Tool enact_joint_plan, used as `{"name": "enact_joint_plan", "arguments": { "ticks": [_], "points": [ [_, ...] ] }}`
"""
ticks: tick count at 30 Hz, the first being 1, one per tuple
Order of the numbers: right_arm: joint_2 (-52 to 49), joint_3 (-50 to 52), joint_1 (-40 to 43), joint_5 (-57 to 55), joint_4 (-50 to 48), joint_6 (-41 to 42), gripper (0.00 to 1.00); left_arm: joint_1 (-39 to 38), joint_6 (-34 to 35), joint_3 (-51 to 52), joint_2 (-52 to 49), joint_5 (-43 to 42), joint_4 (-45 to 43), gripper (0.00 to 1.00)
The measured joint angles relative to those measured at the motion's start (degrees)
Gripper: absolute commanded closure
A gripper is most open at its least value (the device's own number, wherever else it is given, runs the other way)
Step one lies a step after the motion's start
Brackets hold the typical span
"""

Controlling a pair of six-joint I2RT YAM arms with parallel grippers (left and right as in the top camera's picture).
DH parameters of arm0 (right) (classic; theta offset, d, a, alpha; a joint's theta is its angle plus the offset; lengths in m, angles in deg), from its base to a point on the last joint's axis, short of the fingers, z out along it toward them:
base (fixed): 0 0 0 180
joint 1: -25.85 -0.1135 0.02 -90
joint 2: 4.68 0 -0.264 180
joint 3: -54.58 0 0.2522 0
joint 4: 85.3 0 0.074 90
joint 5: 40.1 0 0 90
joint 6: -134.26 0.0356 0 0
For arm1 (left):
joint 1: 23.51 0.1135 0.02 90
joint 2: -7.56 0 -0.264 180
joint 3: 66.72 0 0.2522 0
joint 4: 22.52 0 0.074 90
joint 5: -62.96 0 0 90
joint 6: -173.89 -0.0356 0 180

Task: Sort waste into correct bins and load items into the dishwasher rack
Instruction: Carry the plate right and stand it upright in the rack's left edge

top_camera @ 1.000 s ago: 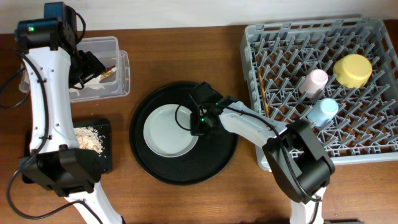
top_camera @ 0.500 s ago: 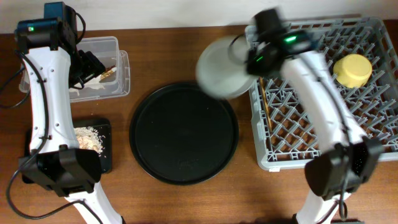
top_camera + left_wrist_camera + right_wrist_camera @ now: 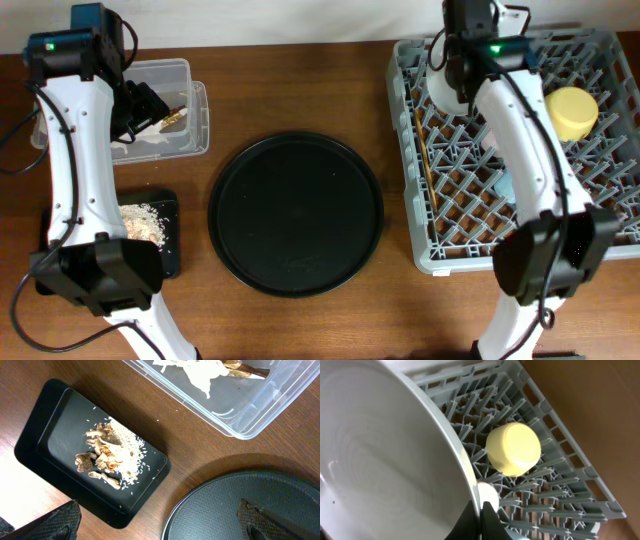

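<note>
My right gripper point(image 3: 480, 516) is shut on the rim of the pale grey plate point(image 3: 385, 460) and holds it tilted on edge over the far left of the grey dishwasher rack point(image 3: 600, 235); the plate point(image 3: 440, 90) shows beside the arm overhead. The yellow bowl point(image 3: 567, 112) lies upside down in the rack, and also shows in the right wrist view point(image 3: 513, 448). The light-blue cup point(image 3: 503, 183) is partly hidden by the arm. The chopsticks point(image 3: 423, 140) lie along the rack's left side. My left gripper point(image 3: 160, 527) is open and empty above the clear tub point(image 3: 190, 125).
Wrapper scraps point(image 3: 200, 372) lie in the clear tub point(image 3: 240, 415). Beige food bits point(image 3: 107, 457) lie in the shallow black tray point(image 3: 50, 435), at the left edge overhead point(image 3: 165, 255). The large round black tray point(image 3: 296, 213) sits mid-table with nothing on it.
My right gripper lifted the plate off the round black tray and carried it up and right to the rack's far-left part. The left arm has not moved.
</note>
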Motion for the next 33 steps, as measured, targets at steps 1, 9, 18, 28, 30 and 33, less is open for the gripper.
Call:
{"name": "enact_joint_plan", "arguments": {
  "ticks": [1, 9, 18, 28, 30, 33],
  "points": [
    [-0.74, 0.07, -0.09, -0.02, -0.55, -0.04, 0.96, 0.00, 0.02, 0.00, 0.00, 0.00, 0.04, 0.01],
    [-2.38, 0.11, -3.56, 0.00, -2.78, -0.02, 0.96, 0.00, 0.00, 0.00, 0.00, -0.02, 0.02, 0.01],
    [-5.60, 0.11, -6.91, -11.65, -3.39, 0.00, 0.96, 0.00, 0.00, 0.00, 0.00, 0.00, 0.04, 0.01],
    [-5.90, 0.11, -7.82, -7.98, -2.89, -2.21, 0.96, 0.00, 0.02, 0.00, 0.00, 0.00, 0.02, 0.01],
    [-5.90, 0.11, -7.76, -4.11, -2.93, -2.54, 0.91, 0.00, 0.00, 0.00, 0.00, 0.00, 0.02, 0.01],
    [-5.90, 0.11, -7.50, 1.57, -2.25, -3.15, 0.66, 0.00, 0.02, 0.00, 0.00, 0.00, 0.02, 0.01]
  ]
}}
